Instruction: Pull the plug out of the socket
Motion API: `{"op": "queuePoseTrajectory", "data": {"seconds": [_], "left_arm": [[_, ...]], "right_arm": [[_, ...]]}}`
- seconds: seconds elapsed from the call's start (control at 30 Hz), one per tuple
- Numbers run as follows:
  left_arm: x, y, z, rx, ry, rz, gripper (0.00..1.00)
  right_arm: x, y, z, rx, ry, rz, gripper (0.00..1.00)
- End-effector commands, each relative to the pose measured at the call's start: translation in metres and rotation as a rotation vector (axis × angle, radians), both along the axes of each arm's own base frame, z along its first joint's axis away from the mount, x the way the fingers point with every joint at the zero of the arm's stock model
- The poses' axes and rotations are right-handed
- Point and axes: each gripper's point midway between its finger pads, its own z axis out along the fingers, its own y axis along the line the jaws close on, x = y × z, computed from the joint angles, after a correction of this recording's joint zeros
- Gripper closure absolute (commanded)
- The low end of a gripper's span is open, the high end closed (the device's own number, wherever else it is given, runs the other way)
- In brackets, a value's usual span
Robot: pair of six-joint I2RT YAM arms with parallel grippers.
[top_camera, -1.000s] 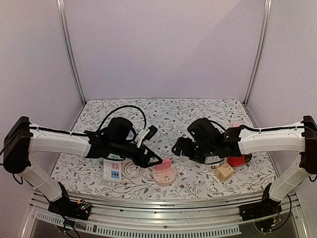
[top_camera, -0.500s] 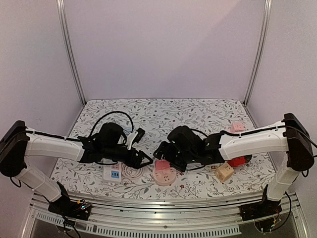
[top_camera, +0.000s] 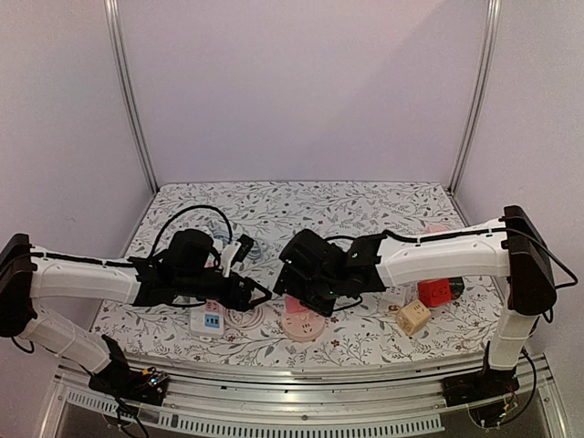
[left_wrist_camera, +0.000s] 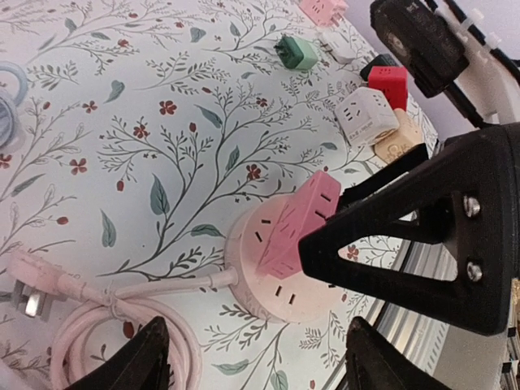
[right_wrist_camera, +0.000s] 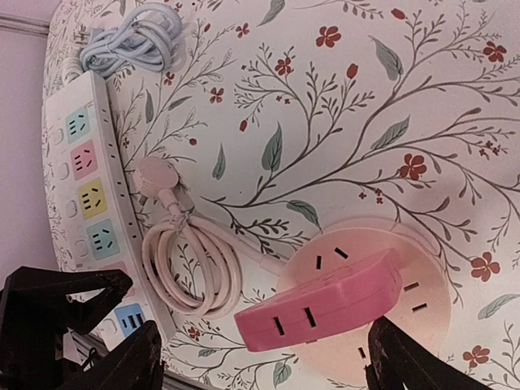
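Observation:
A pink plug block [right_wrist_camera: 325,302] sits plugged into a round pale-pink socket [right_wrist_camera: 410,313] near the table's front; both also show in the left wrist view, the plug [left_wrist_camera: 296,221] and the socket [left_wrist_camera: 272,284]. My right gripper [right_wrist_camera: 264,366] is open and empty, hovering over the plug with its fingers [right_wrist_camera: 406,361] on either side above it, not touching. In the top view it [top_camera: 290,297] hides part of the plug. My left gripper [left_wrist_camera: 260,366] is open and empty, just left of the socket [top_camera: 306,327], beside the right one [top_camera: 258,294].
A white power strip [right_wrist_camera: 89,203] with coloured outlets lies left of the socket, with the socket's coiled pink cord [right_wrist_camera: 191,264] between them. A grey-blue cord bundle [right_wrist_camera: 134,36] lies farther back. Red [top_camera: 436,292], beige [top_camera: 412,317], white [left_wrist_camera: 364,115] and green [left_wrist_camera: 296,51] cube adapters stand to the right.
My right arm has swung left, bringing its gripper over the pink plug. My left gripper has drawn back to the left and lower, off the socket. Both stayed open.

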Motion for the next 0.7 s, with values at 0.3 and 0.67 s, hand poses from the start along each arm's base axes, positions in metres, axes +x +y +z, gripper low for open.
{"op": "queuePoseTrajectory", "data": {"seconds": [0.3,0.67], "left_arm": [[0.005,0.011,0.008,-0.004,-0.044,0.033,0.27],[0.002,0.014,0.012,0.001,-0.072,0.018,0.27]], "right_arm": [[0.003,-0.033,-0.019,-0.271,0.023,-0.093,0.15],[0.012,-0.018,-0.019,-0.309,0.007,-0.08,0.14]]}}
